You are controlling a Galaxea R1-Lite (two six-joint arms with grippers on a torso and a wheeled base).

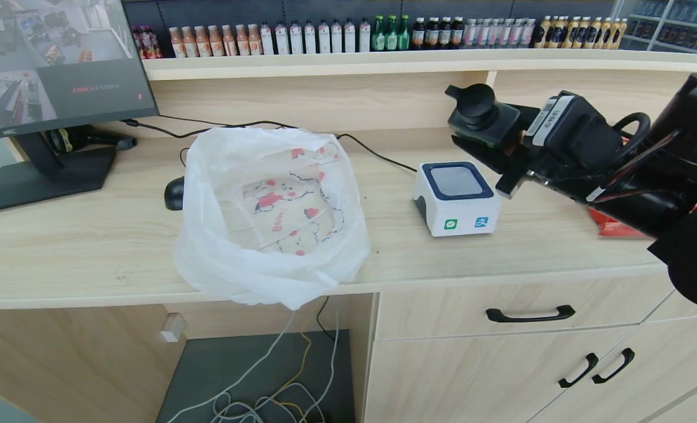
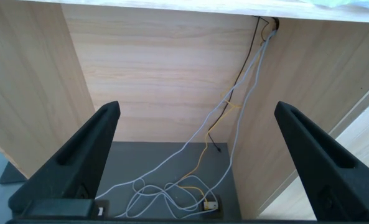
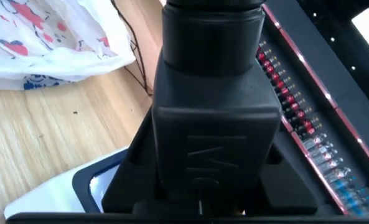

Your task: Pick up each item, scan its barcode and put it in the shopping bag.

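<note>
My right gripper [image 1: 504,144] is shut on a black bottle [image 1: 481,114] with a round cap, held in the air just above and to the right of the white barcode scanner [image 1: 455,198]. Close up, the black bottle [image 3: 215,124] sits between the gripper's fingers, with the scanner [image 3: 88,186] below it. The white shopping bag [image 1: 272,211] with red and blue prints stands open on the counter left of the scanner. My left gripper [image 2: 196,162] hangs open under the counter, with nothing between its fingers [image 2: 78,165].
A red packet [image 1: 613,226] lies on the counter behind my right arm. A monitor [image 1: 54,64] stands at the far left, with a black mouse [image 1: 174,192] beside the bag. Bottles [image 1: 384,34] line the back shelf. Cables [image 2: 190,186] hang under the counter.
</note>
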